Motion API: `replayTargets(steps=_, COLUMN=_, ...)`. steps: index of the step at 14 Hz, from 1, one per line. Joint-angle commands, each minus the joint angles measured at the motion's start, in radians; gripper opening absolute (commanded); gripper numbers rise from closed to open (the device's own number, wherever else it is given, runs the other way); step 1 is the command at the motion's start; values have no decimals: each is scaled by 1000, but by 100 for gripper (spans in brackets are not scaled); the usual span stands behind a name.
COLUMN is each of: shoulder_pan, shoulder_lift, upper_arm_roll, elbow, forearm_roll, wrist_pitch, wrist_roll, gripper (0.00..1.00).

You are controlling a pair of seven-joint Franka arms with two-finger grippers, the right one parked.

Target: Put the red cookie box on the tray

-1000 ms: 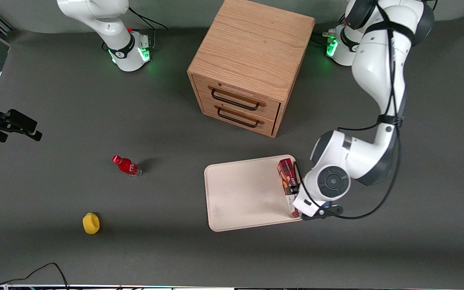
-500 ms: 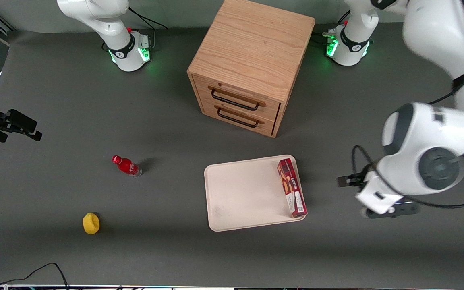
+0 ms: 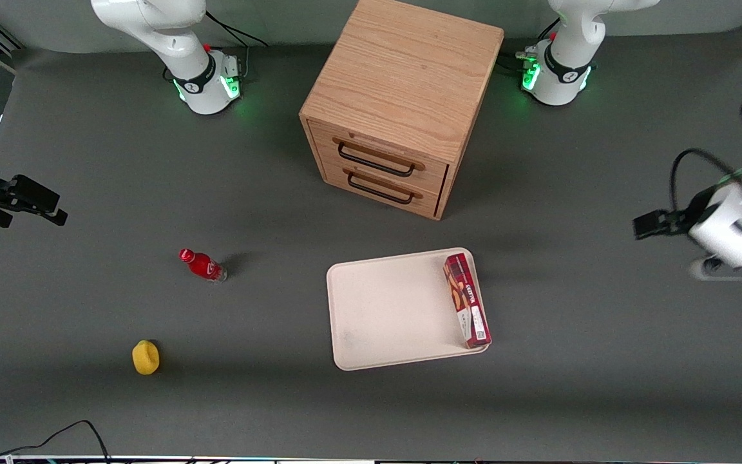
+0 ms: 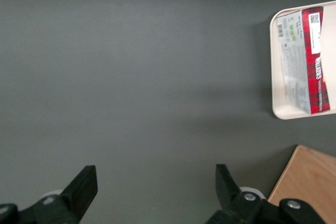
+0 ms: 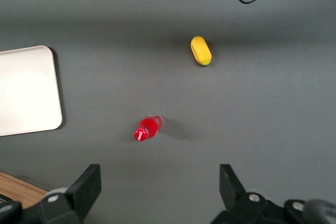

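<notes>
Red cookie box [image 3: 467, 300] lying flat on the tray [image 3: 390, 309], tight along the tray edge toward the working arm's end of the desk, one end at the tray corner nearest the front camera and apparently riding on the low rim there. Gripper [image 4: 155, 190] well clear of both, hanging above bare desk toward the working arm's end, fingers spread wide with nothing between them.

Placement judged done, so remaining risks small but real:
- Box sliding or tipping off the rim onto the desk, since so little margin at that edge; a nudge to the tray would be enough.
- Arm sweeping low over the tray edge and catching the box.

Wooden drawer cabinet [image 3: 403, 103] farther from the front camera than the tray; small red bottle [image 3: 203, 265] and yellow object [image 3: 145, 357] well apart, toward the parked arm's end, no part in this.
</notes>
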Motion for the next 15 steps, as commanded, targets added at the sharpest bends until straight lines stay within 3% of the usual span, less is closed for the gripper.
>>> replayTargets(steps=1, shoulder_pan=59, shoulder_lift=-167, upper_arm_roll=-2, elbow=-159, forearm_roll=-5, wrist_pitch=32, wrist_roll=95, gripper=100)
replayTargets(steps=3, shoulder_pan=125, shoulder_lift=-223, upper_arm_roll=2, elbow=-226, forearm_roll=-17, wrist_pitch=98, wrist_roll=140, gripper=100)
replayTargets(steps=6, shoulder_pan=116, shoulder_lift=-188, upper_arm_roll=-1, elbow=-224, forearm_roll=-73, wrist_pitch=118, wrist_roll=132, gripper=100)
replayTargets(steps=15, shoulder_pan=104, shoulder_lift=-146, upper_arm_roll=-7, elbow=-165, forearm_roll=-77, wrist_pitch=98, wrist_roll=138, gripper=100)
